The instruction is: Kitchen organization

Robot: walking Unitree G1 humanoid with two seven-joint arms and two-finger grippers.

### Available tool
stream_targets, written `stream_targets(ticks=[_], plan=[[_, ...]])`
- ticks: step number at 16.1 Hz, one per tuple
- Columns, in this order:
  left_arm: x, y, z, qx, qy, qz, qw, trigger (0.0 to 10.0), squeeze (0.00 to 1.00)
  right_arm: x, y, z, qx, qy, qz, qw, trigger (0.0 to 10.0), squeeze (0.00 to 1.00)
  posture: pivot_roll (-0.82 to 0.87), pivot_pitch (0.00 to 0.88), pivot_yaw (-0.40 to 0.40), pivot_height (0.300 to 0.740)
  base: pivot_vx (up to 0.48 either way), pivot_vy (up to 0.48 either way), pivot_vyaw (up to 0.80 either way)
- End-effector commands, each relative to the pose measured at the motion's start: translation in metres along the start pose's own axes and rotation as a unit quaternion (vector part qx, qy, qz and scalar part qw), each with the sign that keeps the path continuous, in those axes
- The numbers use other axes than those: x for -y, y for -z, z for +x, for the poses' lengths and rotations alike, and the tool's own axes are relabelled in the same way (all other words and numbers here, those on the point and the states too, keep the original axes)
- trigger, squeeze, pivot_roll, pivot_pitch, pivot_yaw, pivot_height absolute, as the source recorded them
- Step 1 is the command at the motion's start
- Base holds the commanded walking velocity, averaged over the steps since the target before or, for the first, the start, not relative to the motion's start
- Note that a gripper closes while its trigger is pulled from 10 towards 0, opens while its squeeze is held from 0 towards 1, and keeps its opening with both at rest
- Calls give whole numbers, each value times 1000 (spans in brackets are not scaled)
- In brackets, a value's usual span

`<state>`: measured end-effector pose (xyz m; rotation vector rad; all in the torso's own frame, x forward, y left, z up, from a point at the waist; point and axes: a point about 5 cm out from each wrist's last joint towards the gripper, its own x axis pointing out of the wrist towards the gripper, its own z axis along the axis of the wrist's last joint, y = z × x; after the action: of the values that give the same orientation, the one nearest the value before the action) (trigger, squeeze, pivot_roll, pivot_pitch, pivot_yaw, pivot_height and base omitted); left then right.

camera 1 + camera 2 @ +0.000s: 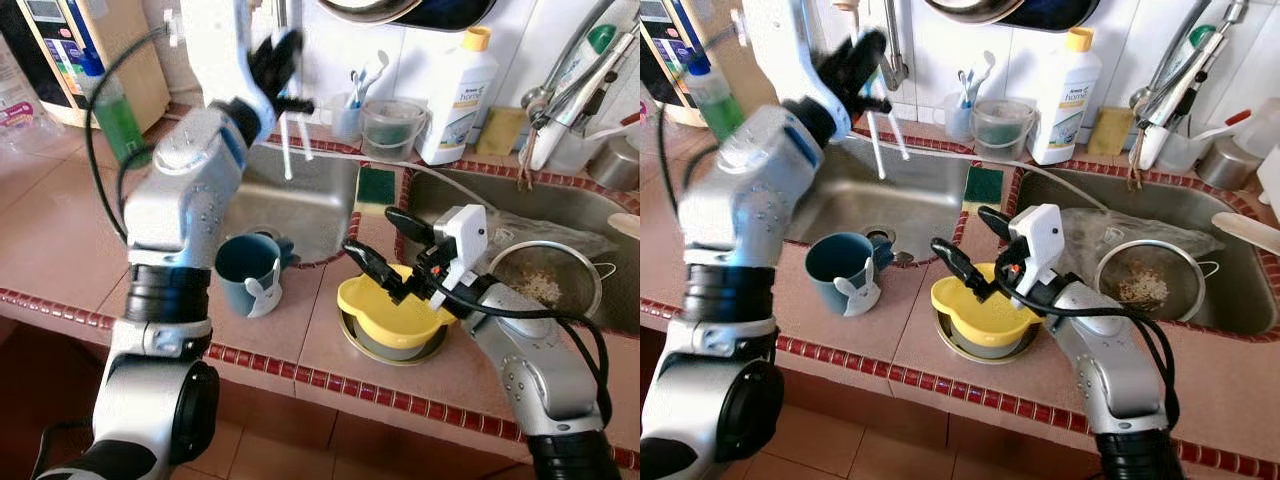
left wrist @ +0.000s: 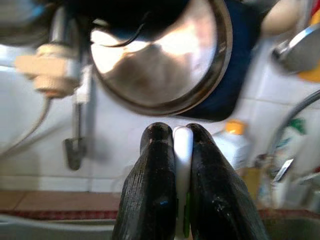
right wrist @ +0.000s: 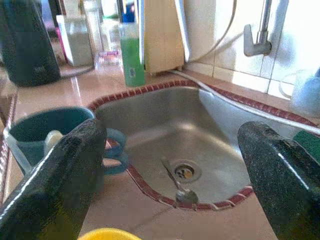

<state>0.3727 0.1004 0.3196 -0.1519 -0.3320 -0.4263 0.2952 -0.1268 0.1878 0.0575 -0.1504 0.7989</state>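
The left gripper (image 1: pixel 278 62) is raised above the left steel sink basin (image 1: pixel 310 215), its black fingers (image 2: pixel 150 200) clamped on a thin white utensil (image 2: pixel 183 150) whose white stems hang down over the basin. The right gripper (image 1: pixel 385 245) hovers with its fingers spread wide apart just above a yellow plastic bowl (image 1: pixel 392 312) stacked in a metal bowl on the pink tiled counter (image 1: pixel 60 230). A teal mug with a white rabbit-shaped tag (image 1: pixel 248 272) stands just beside the basin's rim, and a metal spoon (image 3: pixel 176 182) lies near the drain.
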Motion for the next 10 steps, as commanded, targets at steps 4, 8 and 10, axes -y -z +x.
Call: stream_targets(ticks=[4, 8, 10], plan=[[-8, 18, 7, -11, -4, 80, 997, 10000, 0, -1, -23, 4, 58, 6, 26, 998, 10000, 0, -65, 51, 30, 740, 0, 0, 0], [-16, 32, 11, -14, 16, 140, 990, 10000, 0, -2, -35, 2, 89, 17, 54, 994, 10000, 0, -81, 80, 49, 740, 0, 0, 0], [-18, 36, 13, -18, 30, 142, 989, 10000, 0, -4, -38, -1, 96, 21, 66, 993, 10000, 0, -88, 99, 60, 740, 0, 0, 0]])
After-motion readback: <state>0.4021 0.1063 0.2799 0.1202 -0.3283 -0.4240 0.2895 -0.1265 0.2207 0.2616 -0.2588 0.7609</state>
